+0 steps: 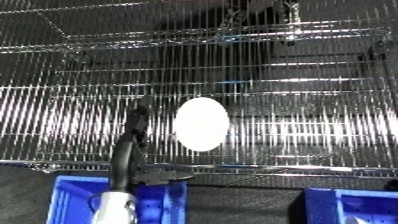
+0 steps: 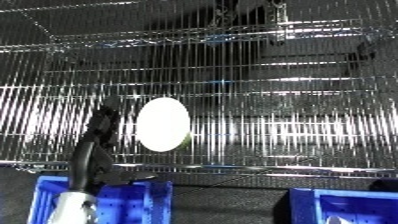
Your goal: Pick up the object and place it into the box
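Chrome wire shelving [image 1: 293, 125] fills the background, its thin rods glinting. In front of it is a white oval object [image 1: 202, 123], egg-like in outline. Just to its left the left hand [image 1: 135, 131] reaches up from a silver forearm, black fingers extended beside the object; whether they touch it cannot be told. Below the shelf edge sit two blue bins, one at left [image 1: 67, 197] and one at right [image 1: 355, 205].
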